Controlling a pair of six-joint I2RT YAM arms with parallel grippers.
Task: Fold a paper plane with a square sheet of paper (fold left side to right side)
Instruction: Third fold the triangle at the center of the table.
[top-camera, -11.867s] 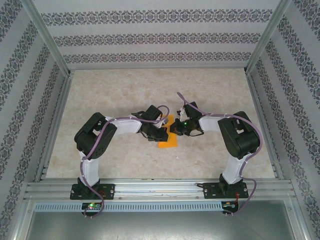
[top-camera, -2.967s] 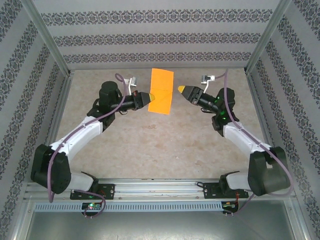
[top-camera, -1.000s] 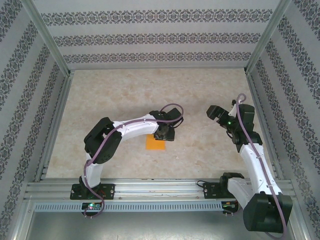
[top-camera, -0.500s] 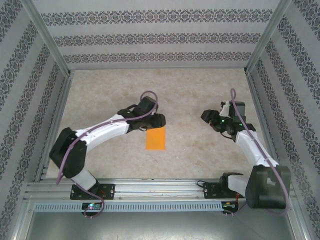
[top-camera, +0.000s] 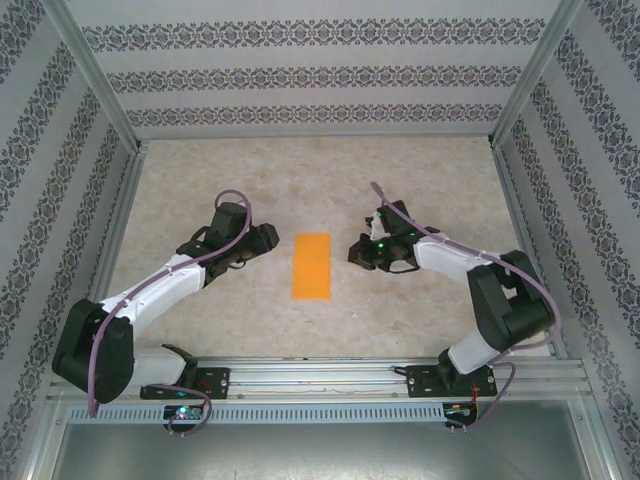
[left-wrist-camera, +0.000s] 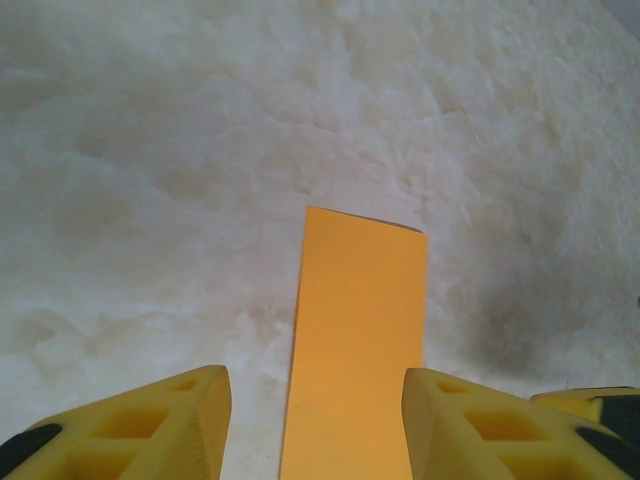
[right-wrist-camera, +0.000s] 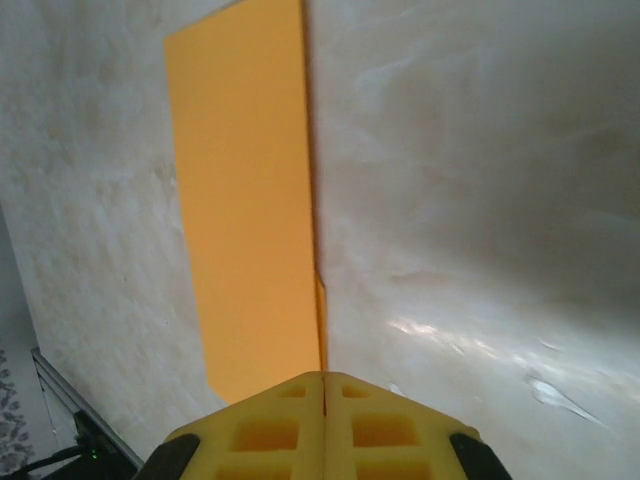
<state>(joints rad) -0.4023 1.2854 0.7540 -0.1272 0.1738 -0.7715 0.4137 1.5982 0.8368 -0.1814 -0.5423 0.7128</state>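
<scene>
The square sheet of paper (top-camera: 311, 265) lies flat on the table as a narrow upright orange rectangle, folded in half. My left gripper (top-camera: 268, 242) sits to its left, open, a short way off. In the left wrist view the paper (left-wrist-camera: 360, 330) runs forward between the spread yellow fingers (left-wrist-camera: 150, 420) with nothing gripped. My right gripper (top-camera: 354, 256) is just to the right of the paper, shut, with a small gap to the paper's edge. In the right wrist view the paper (right-wrist-camera: 245, 200) lies ahead of the closed fingertips (right-wrist-camera: 324, 378), its long edge in line with their seam.
The pale marbled tabletop (top-camera: 400, 180) is bounded by patterned walls at the back and sides and by a metal rail (top-camera: 320, 375) at the near edge, where both arm bases are bolted.
The left gripper has drawn back to the left off the paper, which now lies fully uncovered. The right arm has swung in towards the paper's right edge and its jaws have shut.
</scene>
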